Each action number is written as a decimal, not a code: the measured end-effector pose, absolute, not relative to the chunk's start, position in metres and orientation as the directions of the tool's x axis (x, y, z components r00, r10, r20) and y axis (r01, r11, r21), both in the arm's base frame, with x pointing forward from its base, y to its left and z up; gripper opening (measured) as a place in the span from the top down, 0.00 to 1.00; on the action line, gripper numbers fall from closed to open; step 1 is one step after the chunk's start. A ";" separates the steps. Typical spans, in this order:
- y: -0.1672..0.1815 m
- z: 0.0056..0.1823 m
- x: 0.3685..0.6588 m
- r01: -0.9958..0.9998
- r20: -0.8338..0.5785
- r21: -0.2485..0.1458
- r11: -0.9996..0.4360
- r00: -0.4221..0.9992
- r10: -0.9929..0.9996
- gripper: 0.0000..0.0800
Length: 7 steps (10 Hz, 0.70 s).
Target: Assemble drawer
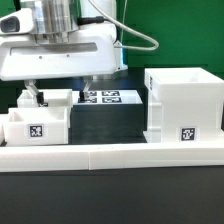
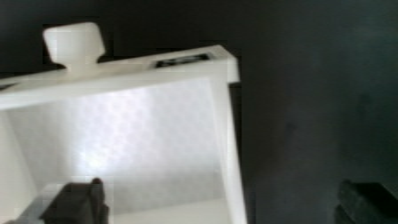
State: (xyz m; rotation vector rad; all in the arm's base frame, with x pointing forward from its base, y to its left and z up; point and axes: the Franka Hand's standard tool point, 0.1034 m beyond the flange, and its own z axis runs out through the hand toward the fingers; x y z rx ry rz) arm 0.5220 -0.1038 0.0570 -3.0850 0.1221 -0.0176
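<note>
Wrist view: knobbed tray (image 2: 125, 130) beneath gripper (image 2: 222, 205)

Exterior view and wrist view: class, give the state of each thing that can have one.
Gripper: open, fingers astride one tray wall.
Front tray: upright, empty, not gripped.
Rear tray: upright, clear of the gripper.
Big box: upright, no tray inside.

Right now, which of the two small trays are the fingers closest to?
The front tray, whose tag faces the camera. The open fingers straddle its side wall, one inside, one outside.
</note>
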 end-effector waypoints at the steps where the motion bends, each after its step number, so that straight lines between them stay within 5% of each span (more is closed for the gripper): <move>1: -0.103 0.057 0.522 -0.078 0.009 -0.055 -0.995 0.997 -0.079 0.19; 4: -0.102 0.056 0.522 -0.067 0.007 -0.053 -0.996 0.998 -0.068 0.19; 7: -0.094 0.036 0.520 0.037 0.008 -0.023 -0.999 0.999 0.037 0.19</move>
